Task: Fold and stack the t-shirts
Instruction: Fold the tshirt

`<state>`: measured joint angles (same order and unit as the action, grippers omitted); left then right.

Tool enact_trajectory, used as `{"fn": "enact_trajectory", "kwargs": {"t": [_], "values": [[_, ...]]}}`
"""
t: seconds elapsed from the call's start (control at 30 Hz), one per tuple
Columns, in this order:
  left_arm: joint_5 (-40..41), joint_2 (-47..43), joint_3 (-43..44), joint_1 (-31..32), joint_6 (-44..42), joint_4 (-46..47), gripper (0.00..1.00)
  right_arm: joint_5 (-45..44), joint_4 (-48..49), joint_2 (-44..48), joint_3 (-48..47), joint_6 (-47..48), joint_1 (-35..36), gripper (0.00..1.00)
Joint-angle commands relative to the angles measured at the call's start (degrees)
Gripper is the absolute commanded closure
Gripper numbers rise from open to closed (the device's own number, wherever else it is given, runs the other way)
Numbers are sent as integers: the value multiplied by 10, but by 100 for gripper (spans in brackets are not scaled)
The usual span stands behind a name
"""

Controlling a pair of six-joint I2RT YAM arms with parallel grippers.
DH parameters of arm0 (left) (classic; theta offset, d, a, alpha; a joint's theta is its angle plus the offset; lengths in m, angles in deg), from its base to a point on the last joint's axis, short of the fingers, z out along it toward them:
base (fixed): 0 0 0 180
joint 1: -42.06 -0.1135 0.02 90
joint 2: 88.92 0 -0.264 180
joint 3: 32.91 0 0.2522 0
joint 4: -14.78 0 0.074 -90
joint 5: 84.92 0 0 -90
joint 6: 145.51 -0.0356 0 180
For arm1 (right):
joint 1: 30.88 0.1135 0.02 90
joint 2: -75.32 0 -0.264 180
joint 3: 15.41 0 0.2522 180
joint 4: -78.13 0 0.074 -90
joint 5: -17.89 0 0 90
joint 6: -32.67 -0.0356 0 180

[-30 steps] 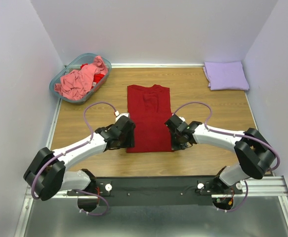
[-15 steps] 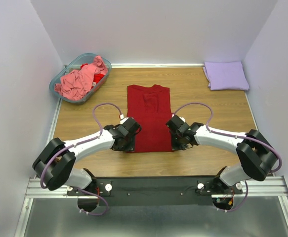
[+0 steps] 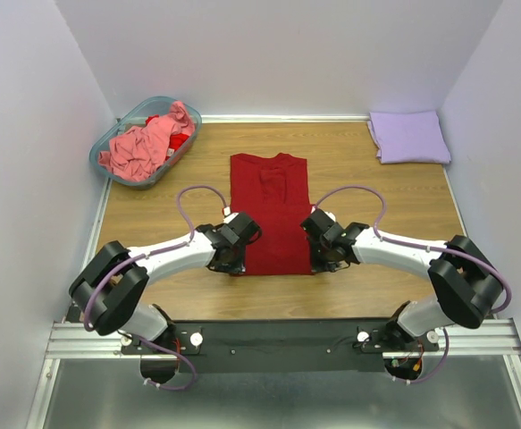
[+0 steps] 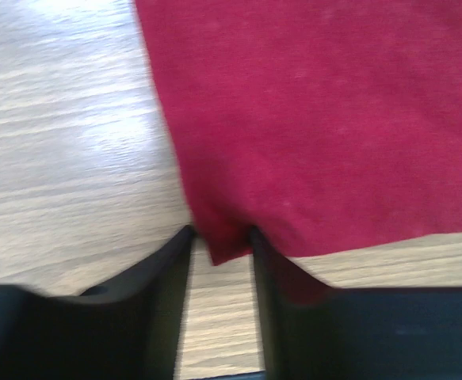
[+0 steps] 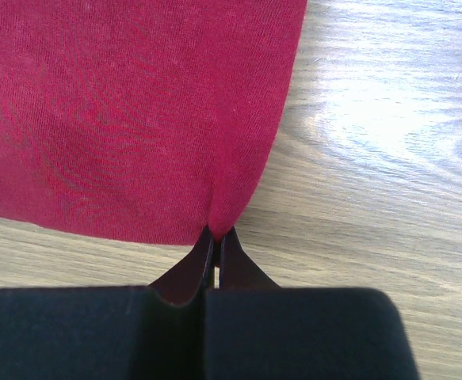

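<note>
The dark red t-shirt (image 3: 273,210) lies flat as a long strip on the wooden table, collar at the far end. My left gripper (image 3: 239,261) is at its near left corner; in the left wrist view the gripper (image 4: 219,237) is open, with the shirt's corner (image 4: 219,241) between the two fingers. My right gripper (image 3: 318,259) is at the near right corner; in the right wrist view the gripper (image 5: 216,232) is shut on a pinch of the shirt's edge (image 5: 231,198). A folded lavender t-shirt (image 3: 409,136) lies at the far right. A crumpled salmon-pink t-shirt (image 3: 144,143) is in the basket.
The translucent teal basket (image 3: 96,159) stands at the far left corner and also holds some red cloth (image 3: 178,141). White walls close in the table on the left, the far side and the right. Bare wood (image 3: 376,192) lies on both sides of the red shirt.
My left gripper has lowered to the shirt's near left corner, which now sits between its fingers. The right gripper has stayed at the near right corner.
</note>
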<state>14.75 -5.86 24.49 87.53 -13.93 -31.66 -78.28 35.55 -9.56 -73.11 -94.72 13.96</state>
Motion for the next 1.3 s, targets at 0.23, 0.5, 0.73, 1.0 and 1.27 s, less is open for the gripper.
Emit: {"fn": "enact_trajectory", "kwargs": {"t": [0.23, 0.5, 0.73, 1.0, 1.27], "values": [[-5, 23, -23, 8, 0, -2, 100, -12, -16, -26, 31, 17, 1, 99], [-66, -69, -38, 133, 95, -72, 100, 56, -116, 47, 29, -30, 65, 100], [-134, -223, -66, 281, 248, -171, 100, 84, -269, 182, 14, -161, 181, 100], [-82, -286, -18, 170, 181, -157, 100, -90, -368, 158, -149, -111, 140, 100], [-44, -252, 45, 5, 34, -114, 100, -111, -336, 76, -301, 39, 31, 100]]}}
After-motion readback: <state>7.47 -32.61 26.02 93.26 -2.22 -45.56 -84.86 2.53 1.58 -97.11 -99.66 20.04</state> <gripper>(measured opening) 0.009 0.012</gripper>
